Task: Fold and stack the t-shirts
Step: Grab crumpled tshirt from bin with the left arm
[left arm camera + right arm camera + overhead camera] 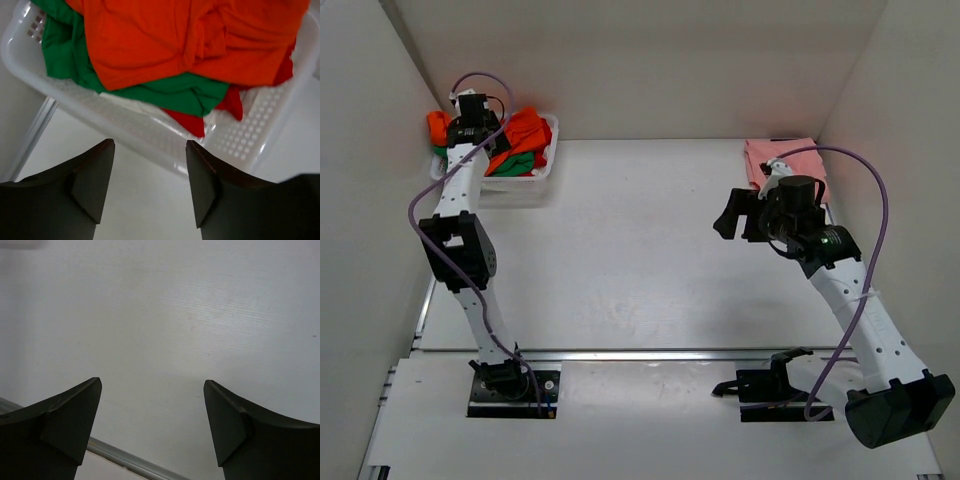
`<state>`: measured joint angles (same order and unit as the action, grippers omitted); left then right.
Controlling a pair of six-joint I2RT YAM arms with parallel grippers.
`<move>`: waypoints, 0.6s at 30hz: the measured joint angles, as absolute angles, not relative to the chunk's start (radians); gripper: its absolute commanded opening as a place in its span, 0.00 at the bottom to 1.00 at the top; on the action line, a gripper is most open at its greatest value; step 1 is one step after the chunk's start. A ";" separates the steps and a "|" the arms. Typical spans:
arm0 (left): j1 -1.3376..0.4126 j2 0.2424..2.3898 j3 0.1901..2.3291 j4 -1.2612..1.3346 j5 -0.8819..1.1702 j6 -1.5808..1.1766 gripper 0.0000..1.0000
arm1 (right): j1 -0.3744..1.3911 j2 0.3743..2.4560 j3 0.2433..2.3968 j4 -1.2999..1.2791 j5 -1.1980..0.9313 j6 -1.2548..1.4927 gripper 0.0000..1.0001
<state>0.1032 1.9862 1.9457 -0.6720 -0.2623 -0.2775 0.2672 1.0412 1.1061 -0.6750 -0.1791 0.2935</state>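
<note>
The bright orange t-shirt [175, 40] lies crumpled on top in the white basket [150, 135], with the green t-shirt [170, 92] under it and a red t-shirt [235, 102] poking out below. My left gripper [150, 185] hovers just outside the basket's rim, open, with nothing between its fingers. From above, the left gripper [472, 112] is over the basket's left end at the back left. A pale pink t-shirt [780, 160] lies flat at the back right. My right gripper [728, 218] hangs open just left of it, over bare table [160, 315], holding nothing.
The basket [525, 178] stands in the back left corner against the white walls. A metal rail [125, 457] runs along the table's near edge. Both arm bases [510, 385] sit at the front.
</note>
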 measured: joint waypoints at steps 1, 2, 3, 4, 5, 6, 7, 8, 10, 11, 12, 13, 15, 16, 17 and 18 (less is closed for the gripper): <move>0.110 2.027 1.972 -0.659 -0.272 -0.281 0.75 | 0.267 1.044 1.106 -0.660 -0.181 0.297 0.82; 0.113 2.069 2.000 -0.643 -0.278 -0.279 0.76 | 0.263 1.044 1.104 -0.638 -0.184 0.306 0.83; 0.113 2.105 2.027 -0.629 -0.286 -0.273 0.81 | 0.258 1.045 1.101 -0.615 -0.190 0.313 0.83; 0.110 2.143 2.059 -0.613 -0.291 -0.264 0.83 | 0.252 1.047 1.099 -0.598 -0.196 0.318 0.86; 0.107 2.180 2.093 -0.605 -0.299 -0.259 0.83 | 0.246 1.051 1.099 -0.580 -0.200 0.325 0.87; 0.102 2.217 2.132 -0.598 -0.304 -0.255 0.83 | 0.245 1.058 1.099 -0.563 -0.200 0.331 0.88; 0.099 2.257 2.178 -0.593 -0.306 -0.252 0.83 | 0.243 1.067 1.099 -0.549 -0.199 0.333 0.90; 0.096 2.294 2.221 -0.585 -0.307 -0.251 0.84 | 0.243 1.079 1.099 -0.534 -0.199 0.338 0.91; 0.092 2.360 2.291 -0.567 -0.310 -0.247 0.85 | 0.249 1.101 1.092 -0.500 -0.196 0.342 0.92; 0.089 2.387 2.318 -0.559 -0.315 -0.244 0.86 | 0.250 1.110 1.082 -0.486 -0.195 0.345 0.92; 0.088 2.412 2.338 -0.551 -0.321 -0.243 0.85 | 0.252 1.118 1.074 -0.479 -0.192 0.345 0.92; 0.087 2.437 2.357 -0.540 -0.327 -0.243 0.85 | 0.255 1.127 1.067 -0.475 -0.190 0.345 0.93; 0.088 2.482 2.381 -0.524 -0.333 -0.246 0.79 | 0.256 1.148 1.061 -0.473 -0.185 0.344 0.93; 0.091 2.502 2.392 -0.519 -0.333 -0.249 0.78 | 0.259 1.160 1.059 -0.472 -0.184 0.344 0.92; 0.093 2.517 2.398 -0.515 -0.334 -0.249 0.77 | 0.259 1.167 1.056 -0.470 -0.183 0.343 0.92; 0.096 2.534 2.405 -0.512 -0.336 -0.252 0.73 | 0.260 1.171 1.053 -0.467 -0.180 0.341 0.93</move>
<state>0.0963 2.5343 2.4050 -0.5117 -0.3359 -0.2516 0.2604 1.1713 1.0527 -0.4671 -0.1799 0.3408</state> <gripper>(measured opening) 0.776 0.925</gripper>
